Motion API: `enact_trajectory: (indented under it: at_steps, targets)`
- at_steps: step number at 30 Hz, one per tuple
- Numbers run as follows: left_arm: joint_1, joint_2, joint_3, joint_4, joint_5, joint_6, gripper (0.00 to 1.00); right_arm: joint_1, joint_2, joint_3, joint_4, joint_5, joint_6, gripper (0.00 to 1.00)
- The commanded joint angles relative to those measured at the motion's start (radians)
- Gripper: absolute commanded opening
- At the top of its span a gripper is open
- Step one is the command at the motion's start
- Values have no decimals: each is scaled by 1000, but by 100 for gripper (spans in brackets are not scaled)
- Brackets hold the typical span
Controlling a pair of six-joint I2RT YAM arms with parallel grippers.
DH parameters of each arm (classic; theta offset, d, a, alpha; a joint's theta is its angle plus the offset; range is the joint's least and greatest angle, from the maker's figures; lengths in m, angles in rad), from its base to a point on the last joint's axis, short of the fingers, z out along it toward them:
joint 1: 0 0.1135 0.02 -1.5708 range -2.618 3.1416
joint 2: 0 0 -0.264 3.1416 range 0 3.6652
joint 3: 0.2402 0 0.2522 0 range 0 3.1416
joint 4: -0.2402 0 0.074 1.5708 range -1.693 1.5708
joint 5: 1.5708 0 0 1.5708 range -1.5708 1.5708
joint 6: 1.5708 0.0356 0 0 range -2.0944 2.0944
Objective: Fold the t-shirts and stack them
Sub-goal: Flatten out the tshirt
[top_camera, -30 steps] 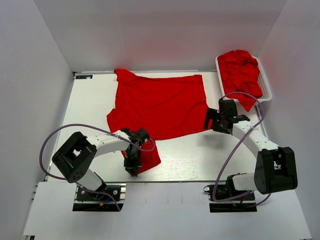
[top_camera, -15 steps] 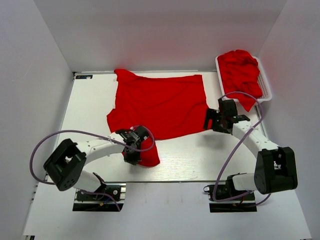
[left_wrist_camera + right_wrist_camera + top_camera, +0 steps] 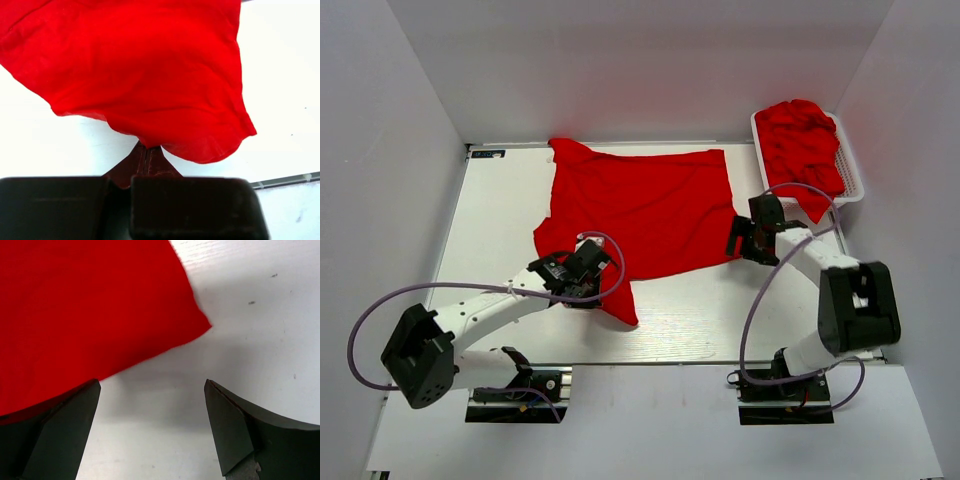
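A red t-shirt (image 3: 640, 205) is lying spread mostly flat across the middle of a white tabletop (image 3: 500, 210). The left arm is reaching in from the near left, and the left claw (image 3: 148, 150) is clamping shut on the near left edge of the shirt. In the wrist view its two dark fingertips are pressing together on a pinch of cloth, and the fabric is fanning away from them in a loose, rippled fold. The right claw (image 3: 151, 385) is standing wide open at the shirt's near right corner, holding nothing. The pointed corner of the cloth is lying just ahead of the gap between its fingers. The cloth's edge is running right up to one of its fingers, though whether they are touching is hard to tell. At the far right of the tabletop a white slotted basket (image 3: 853, 172) is holding a heap of red t-shirts (image 3: 800, 140), with some cloth drooping over its near rim.
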Motion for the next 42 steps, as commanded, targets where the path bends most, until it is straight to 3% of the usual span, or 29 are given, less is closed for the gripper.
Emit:
enact_trajectory:
  at_steps: [1,14,19,22,26,27,29,30,33,37,42]
  targets:
    - [2,-45,28,-34,8,23,0,-8,71,78,33,84,63,90]
    - [2,-99,28,-54,45,32,0,-3,182,130,73,142,90,90]
    - [2,-99,46,-72,22,32,0,-6,199,116,114,125,93,85]
    - [2,-99,55,-72,22,32,0,-6,216,110,128,118,85,71]
    - [2,-108,55,-63,22,41,0,-4,227,98,159,108,71,39]
    - [2,-108,66,-63,22,50,0,-4,228,95,171,104,56,23]
    - [2,-121,78,-63,22,63,0,-4,221,89,185,98,37,5]
    - [2,-131,97,-63,13,63,0,-4,213,87,187,102,34,0]
    - [2,-154,182,-54,-39,101,0,-3,139,73,210,99,17,0]
    - [2,-154,360,-75,-185,152,0,-1,-72,78,243,93,-15,0]
    - [12,-188,581,-92,-493,210,0,-1,-235,184,175,73,-64,0]
